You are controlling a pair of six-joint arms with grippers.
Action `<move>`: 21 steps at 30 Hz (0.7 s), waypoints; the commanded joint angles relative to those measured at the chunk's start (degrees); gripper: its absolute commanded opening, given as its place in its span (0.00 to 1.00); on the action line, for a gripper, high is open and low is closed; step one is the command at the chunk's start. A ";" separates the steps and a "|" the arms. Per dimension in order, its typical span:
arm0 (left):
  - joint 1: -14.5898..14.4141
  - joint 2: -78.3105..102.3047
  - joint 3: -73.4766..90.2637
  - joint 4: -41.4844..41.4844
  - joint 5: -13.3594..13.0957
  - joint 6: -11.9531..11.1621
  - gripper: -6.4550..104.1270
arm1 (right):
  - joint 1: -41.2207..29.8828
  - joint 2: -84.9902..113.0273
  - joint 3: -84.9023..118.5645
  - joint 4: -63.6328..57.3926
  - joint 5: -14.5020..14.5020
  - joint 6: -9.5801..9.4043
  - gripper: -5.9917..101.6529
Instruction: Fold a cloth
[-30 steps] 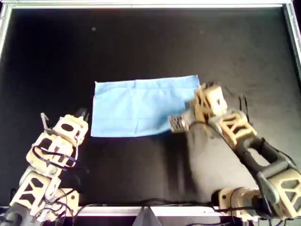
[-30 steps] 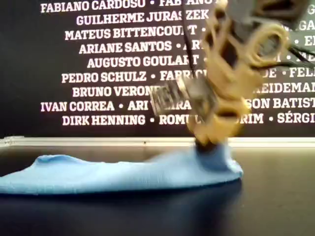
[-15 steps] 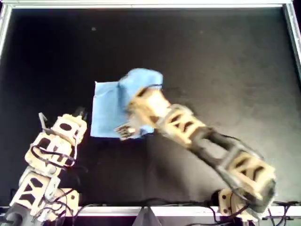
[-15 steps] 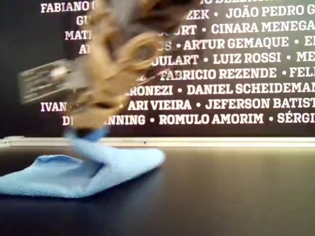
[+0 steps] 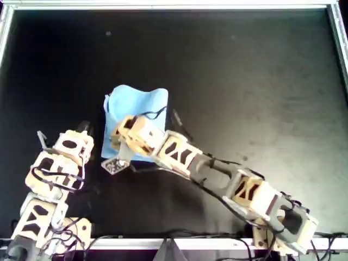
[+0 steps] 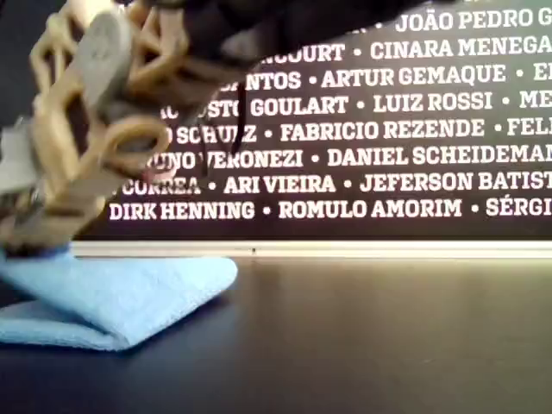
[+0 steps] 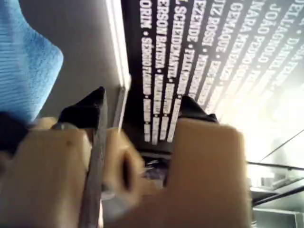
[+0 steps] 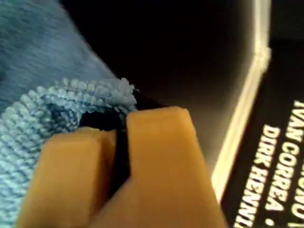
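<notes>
The second hand (image 8: 118,142), its tan printed jaws pinched narrow on a looped corner of the thin sky-blue fabric cloth (image 5: 136,106), holds that corner over the cloth's far side, seemingly to lay one half on the other. The cloth lies doubled on the black matte counter (image 5: 244,70), left of centre in the overhead view. The first hand (image 7: 137,114) (jaws parted, holding nothing) waits just beside the cloth, clear of the fold.

Plain sky-blue cloth (image 5: 142,103) on black table (image 5: 244,81); tan arms; white-lettered black banner (image 6: 414,129).
</notes>
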 commanded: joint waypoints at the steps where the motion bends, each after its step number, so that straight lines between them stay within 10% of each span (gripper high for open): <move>1: 1.49 1.41 -0.35 -0.26 0.18 0.26 0.56 | 0.35 0.62 -4.66 -0.70 -0.53 0.26 0.09; 12: 1.58 1.32 -0.35 -0.18 0.18 0.26 0.56 | 0.26 2.11 -3.52 0.44 -0.53 -0.09 0.55; 21: 4.57 1.32 -0.35 -0.18 0.09 0.26 0.56 | -2.37 16.17 1.58 10.02 0.26 -0.79 0.60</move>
